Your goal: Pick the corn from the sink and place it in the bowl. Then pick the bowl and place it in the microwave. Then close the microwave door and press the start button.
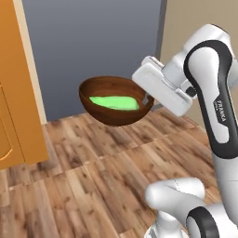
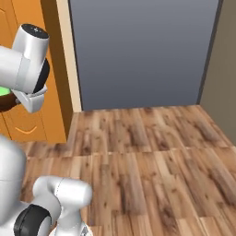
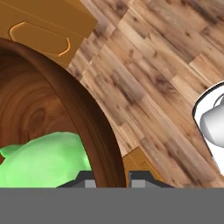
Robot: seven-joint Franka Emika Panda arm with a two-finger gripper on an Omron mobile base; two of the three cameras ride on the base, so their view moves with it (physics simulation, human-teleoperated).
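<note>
The dark brown wooden bowl (image 1: 109, 114) hangs in the air above the floor, roughly level. The bright green corn (image 1: 114, 102) lies inside it. My gripper (image 1: 148, 98) is shut on the bowl's right rim. In the hand view the rim of the bowl (image 3: 94, 131) runs down between the two finger tips of the gripper (image 3: 108, 178), and the corn (image 3: 43, 162) rests in the hollow to the left. A sliver of the bowl (image 2: 4, 104) with the corn (image 2: 3, 91) peeks past the arm at the left edge of the right base view. The sink, the microwave and its door are out of view.
An orange wooden cabinet (image 1: 18, 93) stands at the left, close to the bowl, and it reappears as the cabinet (image 2: 50, 46) behind the arm. A grey wall panel (image 1: 93, 46) rises behind. Wooden plank floor (image 2: 147, 152) lies open ahead and to the right.
</note>
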